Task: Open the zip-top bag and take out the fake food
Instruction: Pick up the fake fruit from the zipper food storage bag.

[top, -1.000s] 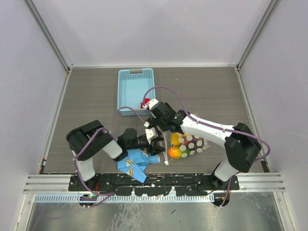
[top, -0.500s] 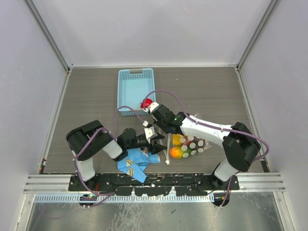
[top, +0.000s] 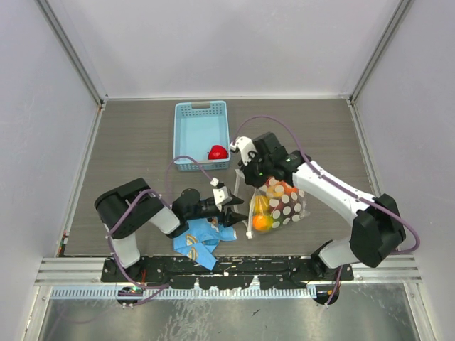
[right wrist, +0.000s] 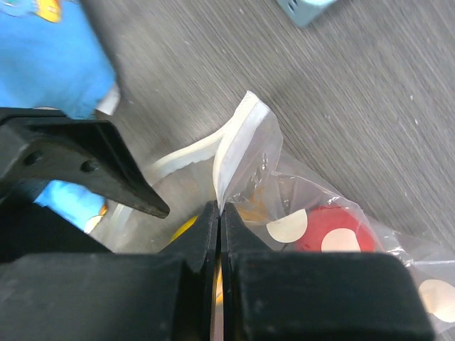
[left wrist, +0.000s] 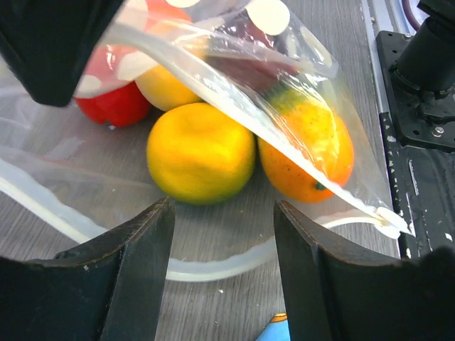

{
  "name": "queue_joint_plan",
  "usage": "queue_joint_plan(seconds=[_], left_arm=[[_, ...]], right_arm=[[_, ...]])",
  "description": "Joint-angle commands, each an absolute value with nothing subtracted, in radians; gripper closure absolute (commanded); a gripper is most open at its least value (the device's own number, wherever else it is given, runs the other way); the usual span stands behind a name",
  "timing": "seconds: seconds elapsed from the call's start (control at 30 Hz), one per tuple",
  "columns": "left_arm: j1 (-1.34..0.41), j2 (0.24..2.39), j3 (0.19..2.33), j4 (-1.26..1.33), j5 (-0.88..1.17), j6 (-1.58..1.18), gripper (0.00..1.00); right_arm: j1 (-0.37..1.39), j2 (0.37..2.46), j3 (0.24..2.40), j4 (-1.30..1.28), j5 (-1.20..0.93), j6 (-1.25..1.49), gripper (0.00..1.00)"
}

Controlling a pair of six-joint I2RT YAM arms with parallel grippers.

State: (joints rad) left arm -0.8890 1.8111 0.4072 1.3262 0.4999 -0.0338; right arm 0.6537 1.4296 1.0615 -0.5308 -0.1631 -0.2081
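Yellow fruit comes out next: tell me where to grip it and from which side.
Grip the yellow fruit across its round middle, straight in through the open mouth of the zip-top bag, its upper lip pinched up by the right gripper. The left gripper faces it, jaws only part open; the orange fruit sits close beside it, so stay centred.

No text, label, brand, number or sign can be read in any of the views. The blue cloth (top: 201, 240), in the lower middle of the top view, carries a yellow and white print, but it is too small to tell if it holds letters. The zip-top bag (top: 284, 209) bears only plain white dots.
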Motion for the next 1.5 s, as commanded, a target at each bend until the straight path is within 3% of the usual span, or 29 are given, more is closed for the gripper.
queue_joint_plan(seconds=[0.0,0.43,1.07,1.47], left_arm=[[-0.893,1.748,0.428,1.349,0.528,-0.012,0.41],[-0.956,1.672,0.489,1.111,0.564,0.038,0.36],[-0.963,1.713,0.516,1.091,0.327,0.065,0.06],[-0.993,1.789,0.574,1.082,0.282,0.069,0.06]], right_arm=[[0.586,1.369,1.129,-0.549,-0.505,-0.297,0.99],[0.546,1.365,1.080,-0.502,-0.562,-0.285,0.99],[0.540,1.355,1.057,-0.495,-0.652,-0.285,0.99],[0.540,1.371,1.057,-0.481,-0.678,-0.269,0.99]])
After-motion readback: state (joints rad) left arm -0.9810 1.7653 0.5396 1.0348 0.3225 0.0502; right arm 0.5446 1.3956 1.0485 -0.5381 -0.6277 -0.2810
